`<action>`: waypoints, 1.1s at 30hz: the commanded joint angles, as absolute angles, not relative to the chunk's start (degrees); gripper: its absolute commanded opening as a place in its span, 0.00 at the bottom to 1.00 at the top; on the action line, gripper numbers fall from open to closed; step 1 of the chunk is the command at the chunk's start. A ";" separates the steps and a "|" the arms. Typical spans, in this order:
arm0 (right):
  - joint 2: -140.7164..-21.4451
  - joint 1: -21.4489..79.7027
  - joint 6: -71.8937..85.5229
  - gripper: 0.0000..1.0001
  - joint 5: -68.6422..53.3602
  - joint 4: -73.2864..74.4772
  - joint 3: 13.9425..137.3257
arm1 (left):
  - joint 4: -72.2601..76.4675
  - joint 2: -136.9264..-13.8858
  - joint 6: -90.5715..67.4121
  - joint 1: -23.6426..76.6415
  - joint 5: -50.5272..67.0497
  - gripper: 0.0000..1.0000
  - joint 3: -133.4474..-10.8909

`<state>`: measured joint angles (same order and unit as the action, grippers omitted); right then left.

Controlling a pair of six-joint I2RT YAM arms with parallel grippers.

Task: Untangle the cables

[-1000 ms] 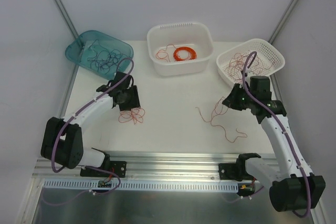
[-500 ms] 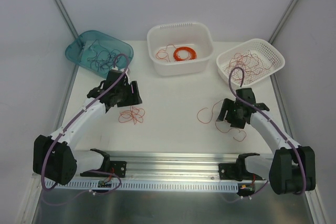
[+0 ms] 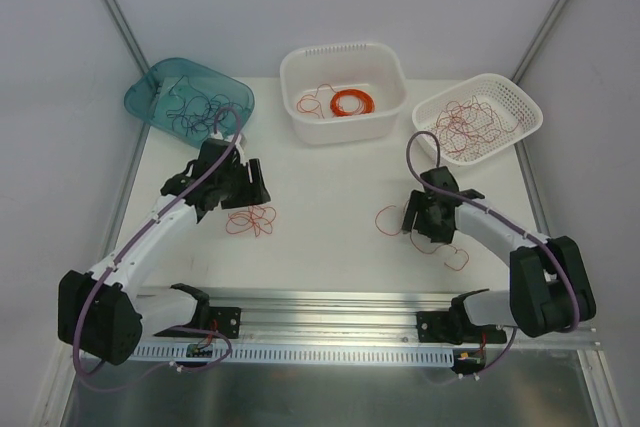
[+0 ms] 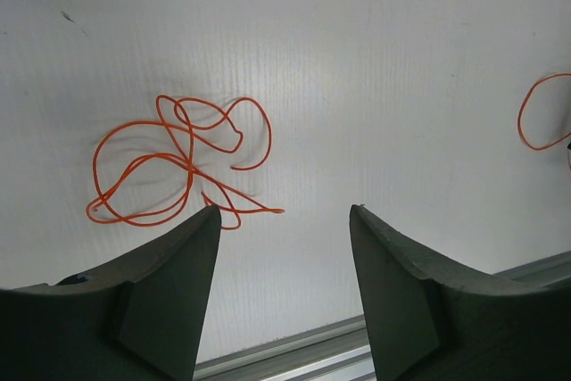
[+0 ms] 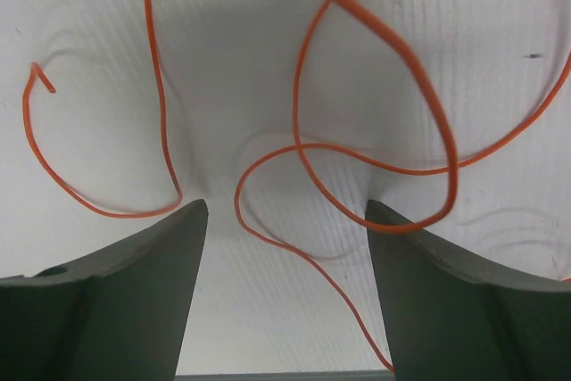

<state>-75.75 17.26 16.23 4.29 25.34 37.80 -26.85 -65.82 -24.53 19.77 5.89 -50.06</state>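
A small tangle of orange-red cables (image 3: 250,219) lies on the white table, just in front of my left gripper (image 3: 236,190). In the left wrist view the tangle (image 4: 178,167) sits up and left of the left gripper (image 4: 285,211), which is open with nothing between its fingers. My right gripper (image 3: 426,217) is low over a long loose orange-red strand (image 3: 389,219). It is open in the right wrist view (image 5: 287,207). The strand (image 5: 322,270) runs across the table between its fingers, with a raised loop of it over the right one.
A teal bin (image 3: 152,87) at the back left holds black cables. A white basket (image 3: 340,52) at the back centre holds a wound orange ring coil (image 3: 351,102). Another white basket (image 3: 532,107) at the back right holds dark red cables (image 3: 475,125). A metal rail (image 3: 330,302) borders the near edge.
My right gripper opened, let go of the strand and moved down and left to the table, where the strand now lies. My left gripper rose slightly and opened a little wider.
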 commanded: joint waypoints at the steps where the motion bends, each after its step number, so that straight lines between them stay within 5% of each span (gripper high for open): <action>1: -78.56 19.77 18.19 0.75 7.47 22.85 40.51 | -27.42 -63.81 -24.08 19.34 6.86 0.60 -48.69; 4: -80.68 21.79 18.46 0.69 9.66 22.85 41.66 | -27.42 -63.11 -24.17 19.34 6.77 0.60 -47.82; 7: -83.05 22.67 18.46 0.54 10.37 22.50 42.10 | -27.42 -62.41 -23.82 19.34 6.51 0.61 -47.29; 11: -84.02 23.12 17.15 0.19 10.63 21.80 42.10 | -27.33 -61.44 -23.29 19.34 6.15 0.61 -46.58; 14: -82.71 23.11 15.48 0.02 10.90 22.15 43.15 | -27.42 -60.73 -22.68 19.34 6.07 0.60 -46.14; 23: -71.11 23.03 6.34 0.01 15.20 30.49 53.51 | -27.25 -60.73 -19.43 19.34 5.71 0.62 -46.84; 33: -68.29 23.03 -6.85 0.01 10.73 37.36 82.15 | -26.63 -61.87 -18.02 19.34 5.01 0.65 -47.02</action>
<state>-68.60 22.81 -0.78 13.17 35.00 75.22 -27.00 -61.82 -19.81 19.77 5.56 -46.65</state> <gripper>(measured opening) 0.017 0.646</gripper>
